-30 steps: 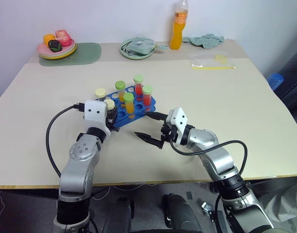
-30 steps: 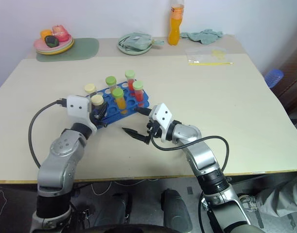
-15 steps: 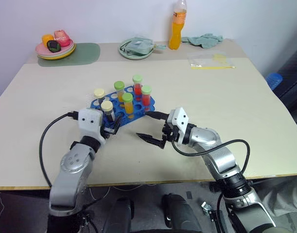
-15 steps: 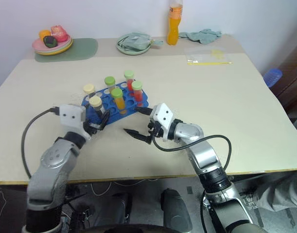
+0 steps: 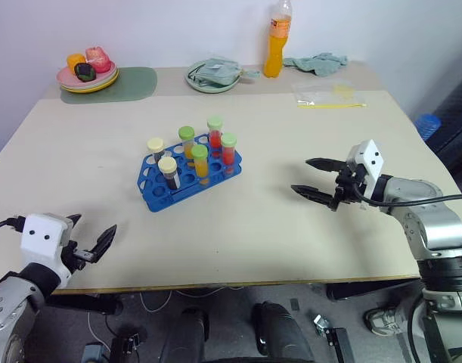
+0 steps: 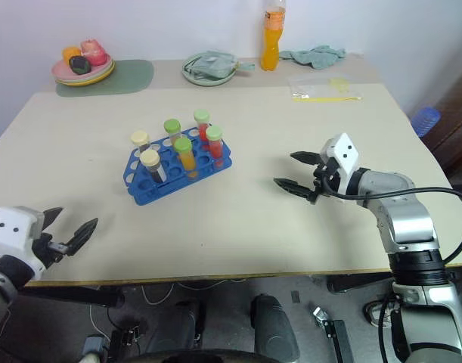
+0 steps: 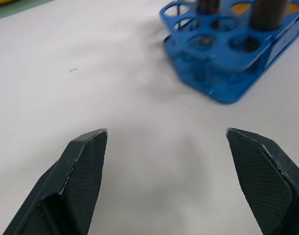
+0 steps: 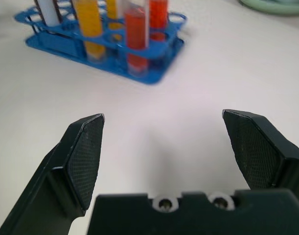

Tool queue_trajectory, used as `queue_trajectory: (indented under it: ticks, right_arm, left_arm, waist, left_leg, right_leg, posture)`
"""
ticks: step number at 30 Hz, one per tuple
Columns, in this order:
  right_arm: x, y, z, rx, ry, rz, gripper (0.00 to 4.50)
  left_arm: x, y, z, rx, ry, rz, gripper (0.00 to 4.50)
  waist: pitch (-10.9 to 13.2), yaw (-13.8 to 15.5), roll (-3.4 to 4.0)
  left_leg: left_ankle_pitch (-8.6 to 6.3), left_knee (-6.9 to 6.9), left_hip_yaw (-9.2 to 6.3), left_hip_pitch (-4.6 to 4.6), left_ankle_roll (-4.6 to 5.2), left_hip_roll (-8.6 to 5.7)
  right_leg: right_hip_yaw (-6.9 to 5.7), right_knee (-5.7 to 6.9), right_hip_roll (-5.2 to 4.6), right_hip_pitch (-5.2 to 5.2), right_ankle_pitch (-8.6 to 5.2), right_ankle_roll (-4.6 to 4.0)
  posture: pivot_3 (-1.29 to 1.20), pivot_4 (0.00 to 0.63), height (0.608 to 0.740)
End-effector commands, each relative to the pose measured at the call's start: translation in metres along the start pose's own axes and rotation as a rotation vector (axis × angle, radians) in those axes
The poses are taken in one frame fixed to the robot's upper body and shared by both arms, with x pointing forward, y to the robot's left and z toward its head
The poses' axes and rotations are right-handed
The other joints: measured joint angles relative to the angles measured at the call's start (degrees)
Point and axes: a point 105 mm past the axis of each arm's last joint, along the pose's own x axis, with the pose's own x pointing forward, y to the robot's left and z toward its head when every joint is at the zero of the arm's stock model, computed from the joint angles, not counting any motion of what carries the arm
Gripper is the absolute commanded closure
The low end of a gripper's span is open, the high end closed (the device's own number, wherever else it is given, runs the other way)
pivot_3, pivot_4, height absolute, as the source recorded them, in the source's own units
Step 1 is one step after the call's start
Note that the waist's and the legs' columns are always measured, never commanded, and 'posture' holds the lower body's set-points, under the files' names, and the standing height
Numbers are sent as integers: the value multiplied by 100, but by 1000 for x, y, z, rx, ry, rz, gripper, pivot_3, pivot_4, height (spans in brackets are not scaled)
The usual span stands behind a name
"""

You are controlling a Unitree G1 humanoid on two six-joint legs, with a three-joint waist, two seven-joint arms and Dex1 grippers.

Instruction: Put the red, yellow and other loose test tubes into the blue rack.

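Both empty, wide-open, left gripper (image 5: 91,240) and right gripper (image 5: 315,178) flank the blue rack (image 5: 187,175), its six tubes upright; left gripper nearer.

Blue rack (image 5: 187,178) holds red, orange, green-capped and cream-capped tubes.
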Motion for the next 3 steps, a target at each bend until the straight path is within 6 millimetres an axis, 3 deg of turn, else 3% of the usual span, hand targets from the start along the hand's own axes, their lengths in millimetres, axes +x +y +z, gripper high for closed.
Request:
queue_trajectory:
  ticks: [1, 3]
  right_arm:
    - [-10, -8, 9, -39, -17, -25, 222]
    - [-7, -7, 8, -40, -16, -21, 222]
  left_arm:
    - [-5, 7, 5, 36, -27, 30, 500]
    - [-5, 8, 3, 26, -29, 47, 500]
  waist:
    - [0, -4, 0]
    - [0, -3, 0]
  left_leg:
    - [0, 0, 0, 0, 0, 1]
    - [0, 0, 0, 0, 0, 1]
  right_leg:
    - [0, 0, 0, 0, 0, 1]
    - [0, 0, 0, 0, 1, 1]
  posture:
    - [0, 150, 740]
    - [0, 150, 740]
